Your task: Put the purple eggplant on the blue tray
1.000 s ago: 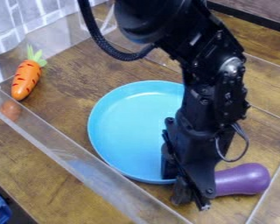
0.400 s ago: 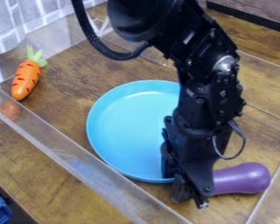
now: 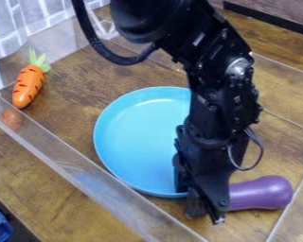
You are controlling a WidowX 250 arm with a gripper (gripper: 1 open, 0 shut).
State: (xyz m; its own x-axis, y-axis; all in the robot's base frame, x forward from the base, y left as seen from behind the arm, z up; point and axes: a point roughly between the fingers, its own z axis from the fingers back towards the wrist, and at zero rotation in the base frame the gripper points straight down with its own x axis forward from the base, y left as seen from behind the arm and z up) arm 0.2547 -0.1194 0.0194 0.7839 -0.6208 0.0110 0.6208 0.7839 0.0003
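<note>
The purple eggplant (image 3: pixel 263 194) lies on the wooden table at the lower right, just outside the rim of the blue tray (image 3: pixel 135 142). My black gripper (image 3: pixel 206 204) points straight down over the eggplant's left end and hides it. The fingers (image 3: pixel 196 194) look closed around that end, and the fat rounded end sticks out to the right. The eggplant still rests at table level. The arm rises from the gripper across the tray's right side and covers part of it.
An orange carrot (image 3: pixel 27 83) with a green top lies at the far left. A clear plastic wall (image 3: pixel 65 161) runs along the front left edge of the table. Another low clear edge borders the right side.
The upper arm has leaned slightly to the left. The gripper and the eggplant stay in the same place, and the fingers have narrowed a little.
</note>
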